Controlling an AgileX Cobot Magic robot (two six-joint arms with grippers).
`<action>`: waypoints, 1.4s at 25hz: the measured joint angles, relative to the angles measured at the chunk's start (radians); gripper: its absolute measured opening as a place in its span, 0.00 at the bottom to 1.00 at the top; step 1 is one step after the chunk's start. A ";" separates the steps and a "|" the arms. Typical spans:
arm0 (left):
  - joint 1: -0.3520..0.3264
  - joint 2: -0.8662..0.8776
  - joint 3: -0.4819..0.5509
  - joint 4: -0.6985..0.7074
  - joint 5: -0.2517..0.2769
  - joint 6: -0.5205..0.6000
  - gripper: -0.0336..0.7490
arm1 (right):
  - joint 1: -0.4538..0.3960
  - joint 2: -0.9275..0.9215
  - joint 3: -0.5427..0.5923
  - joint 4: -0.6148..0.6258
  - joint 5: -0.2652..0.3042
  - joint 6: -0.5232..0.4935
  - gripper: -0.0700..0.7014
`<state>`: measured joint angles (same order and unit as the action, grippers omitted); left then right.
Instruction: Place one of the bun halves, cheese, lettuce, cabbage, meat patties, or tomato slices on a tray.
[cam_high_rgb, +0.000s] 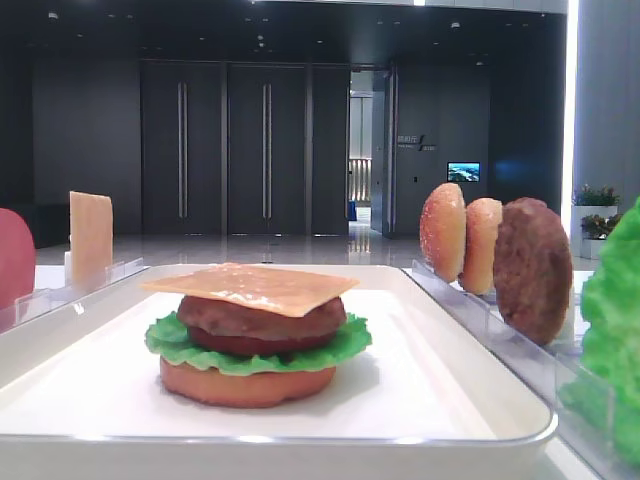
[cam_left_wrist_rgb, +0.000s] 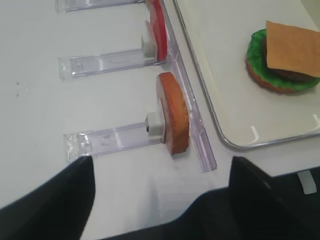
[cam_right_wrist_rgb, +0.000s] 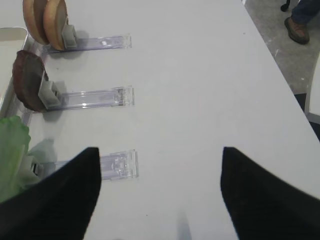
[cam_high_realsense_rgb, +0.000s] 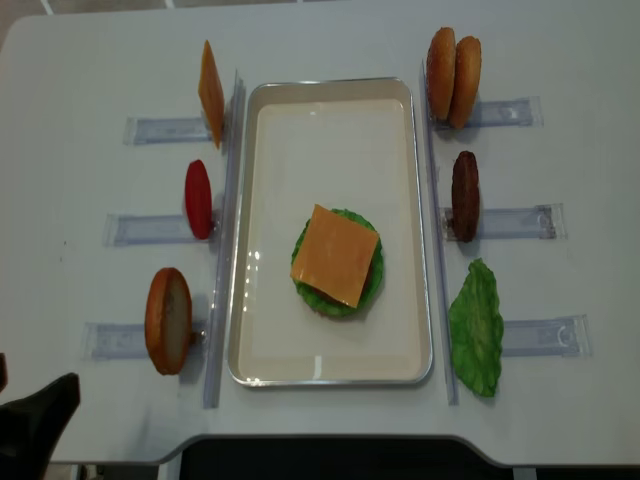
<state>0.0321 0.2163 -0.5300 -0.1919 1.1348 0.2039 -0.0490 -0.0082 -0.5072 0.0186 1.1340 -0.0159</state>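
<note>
On the white tray (cam_high_realsense_rgb: 330, 140) stands a stack: a bun half (cam_high_rgb: 245, 385), lettuce (cam_high_rgb: 180, 340), a meat patty (cam_high_rgb: 262, 318) and a cheese slice (cam_high_realsense_rgb: 335, 255) on top. In the left racks stand another cheese slice (cam_high_realsense_rgb: 210, 92), a tomato slice (cam_high_realsense_rgb: 198, 198) and a bun half (cam_high_realsense_rgb: 167, 320). In the right racks are two bun halves (cam_high_realsense_rgb: 452, 68), a patty (cam_high_realsense_rgb: 465, 195) and lettuce (cam_high_realsense_rgb: 476, 328). My left gripper (cam_left_wrist_rgb: 160, 170) hangs open and empty over the table, near the bun half (cam_left_wrist_rgb: 172, 115). My right gripper (cam_right_wrist_rgb: 159, 155) is open and empty over bare table, right of the racks.
Clear slotted racks (cam_high_realsense_rgb: 145, 130) flank the tray on both sides. The table's front edge (cam_high_realsense_rgb: 300, 440) lies just below the tray. A person's shoe (cam_right_wrist_rgb: 297, 27) shows on the floor beyond the table's right edge.
</note>
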 joint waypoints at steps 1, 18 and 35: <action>0.000 -0.014 0.013 -0.008 -0.010 0.008 0.86 | 0.000 0.000 0.000 0.000 0.000 0.000 0.72; -0.020 -0.231 0.044 0.021 -0.022 0.028 0.86 | 0.000 0.000 0.000 0.000 0.000 0.000 0.72; -0.148 -0.231 0.053 0.182 -0.022 -0.162 0.86 | 0.000 0.000 0.000 0.000 0.000 0.000 0.72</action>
<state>-0.1157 -0.0151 -0.4775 -0.0098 1.1130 0.0416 -0.0490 -0.0082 -0.5072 0.0186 1.1340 -0.0159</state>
